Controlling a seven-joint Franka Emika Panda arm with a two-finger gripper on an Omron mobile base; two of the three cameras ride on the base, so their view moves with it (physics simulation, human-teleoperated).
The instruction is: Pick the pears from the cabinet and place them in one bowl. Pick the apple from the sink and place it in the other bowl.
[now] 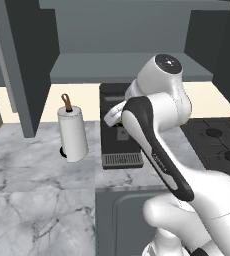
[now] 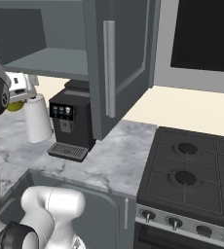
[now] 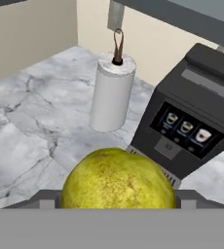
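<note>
A yellow-green pear (image 3: pixel 118 179) sits between my gripper's (image 3: pixel 119 200) fingers, which are shut on it, above the marble counter in front of the coffee machine. In the right base view the pear (image 2: pixel 14 106) shows as a yellow patch under the hand (image 2: pixel 19 93), next to the paper towel roll. In the left base view the hand (image 1: pixel 113 116) is partly hidden behind my own forearm. The cabinet (image 1: pixel 112 67) hangs open above, and the part of its grey shelf (image 2: pixel 50 61) that shows is bare. A grey cabinet front lies low in front of my base. The bowls, the apple and the other pear are out of view.
A white paper towel roll (image 1: pixel 73 132) stands on the marble counter (image 1: pixel 32 175) left of a black coffee machine (image 2: pixel 70 121). The open cabinet door (image 2: pixel 116 68) juts out above the counter. A black stove (image 2: pixel 192 175) lies to the right.
</note>
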